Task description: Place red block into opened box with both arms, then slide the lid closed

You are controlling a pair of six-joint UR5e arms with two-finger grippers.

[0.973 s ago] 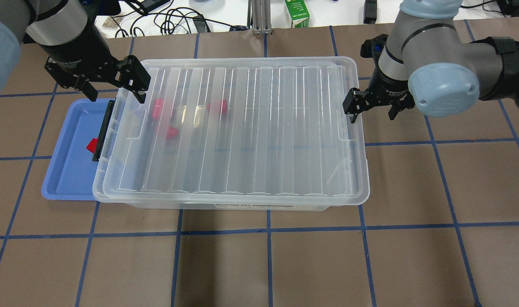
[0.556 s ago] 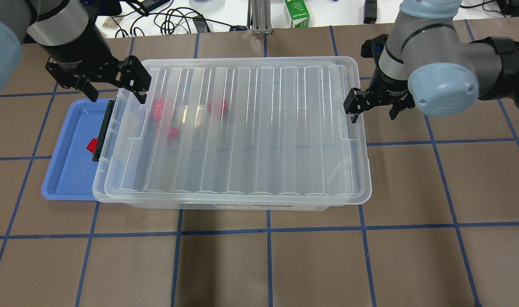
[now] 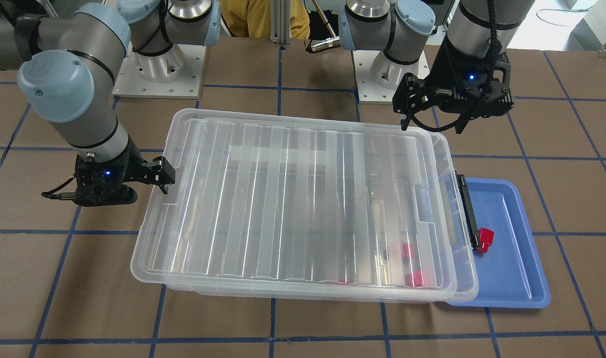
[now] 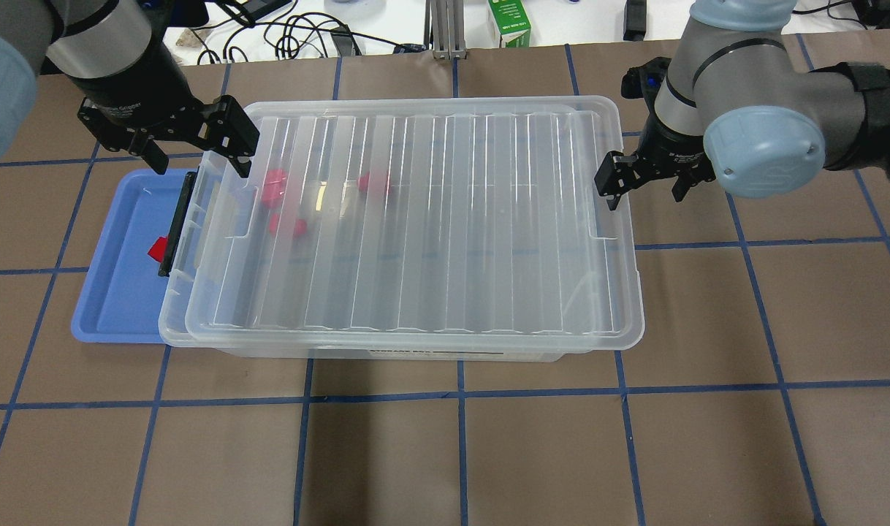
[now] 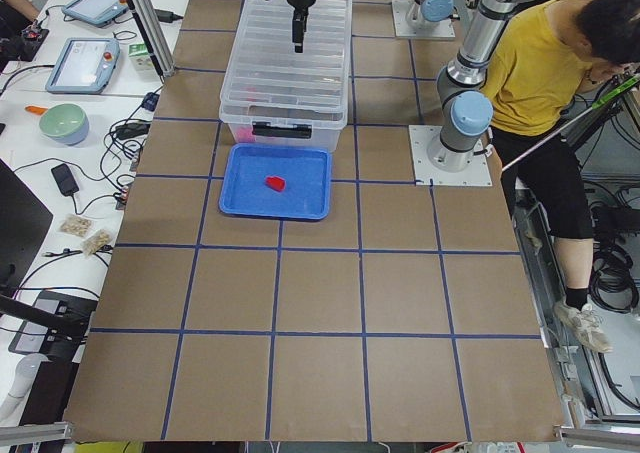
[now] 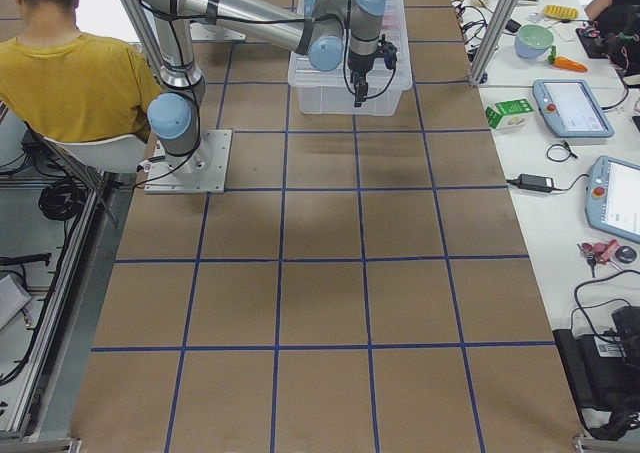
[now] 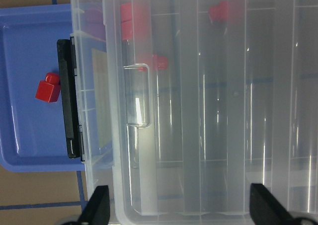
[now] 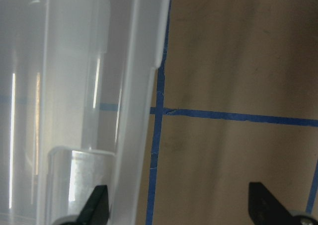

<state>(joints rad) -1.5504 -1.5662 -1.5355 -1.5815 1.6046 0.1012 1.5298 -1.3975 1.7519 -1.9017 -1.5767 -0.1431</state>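
The clear box (image 4: 169,321) stands mid-table with the ribbed lid (image 4: 416,219) lying on it, offset toward its right end. Under the lid show three red blocks (image 4: 273,183), blurred by the plastic. One more red block (image 4: 155,250) lies on the blue tray (image 4: 116,307), beside the box's black clasp (image 4: 176,223). My left gripper (image 4: 195,157) hovers open over the box's far left corner, holding nothing. At the lid's right short edge my right gripper (image 4: 646,193) is open, with one finger over the lid's rim and the other over the table.
The blue tray pokes out from under the box's left end. A green carton (image 4: 509,25) and cables lie beyond the table's far edge. A person in yellow (image 5: 530,63) sits behind the robot's bases. Brown table with blue grid lines surrounds the box.
The lid has slid a little to the right together with my right gripper, uncovering a wider strip at the box's left end. My left gripper has stayed put.
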